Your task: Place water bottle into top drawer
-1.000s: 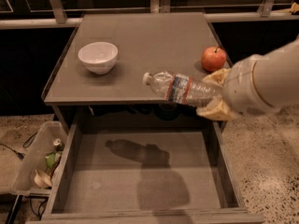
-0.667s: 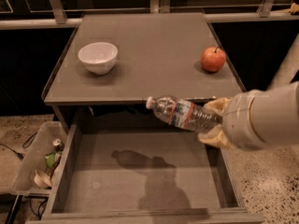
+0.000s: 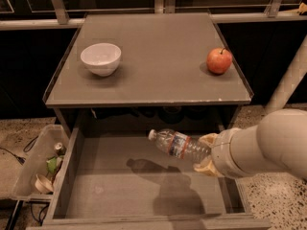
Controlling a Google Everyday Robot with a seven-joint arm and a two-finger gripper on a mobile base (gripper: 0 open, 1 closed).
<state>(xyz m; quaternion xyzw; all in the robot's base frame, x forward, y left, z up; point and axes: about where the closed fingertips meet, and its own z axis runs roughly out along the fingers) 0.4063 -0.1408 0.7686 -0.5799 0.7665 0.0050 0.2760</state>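
Observation:
The water bottle (image 3: 178, 145) is clear and ribbed, with a white cap and a red, white and blue label. It lies almost level in the air above the open top drawer (image 3: 120, 190), cap pointing left. My gripper (image 3: 206, 153) is shut on the bottle's base end, at the right side of the drawer, with the pale arm reaching in from the lower right. The drawer is pulled out below the tabletop; its flat grey bottom is bare and carries the shadow of the bottle and arm.
On the grey tabletop (image 3: 158, 75) stand a white bowl (image 3: 100, 58) at the left and a red apple (image 3: 219, 60) at the right. A clear plastic bin (image 3: 33, 169) with rubbish sits on the floor left of the drawer.
My gripper has carried the bottle down and forward, from tabletop-edge height to over the open drawer's inside. Bowl and apple have not moved.

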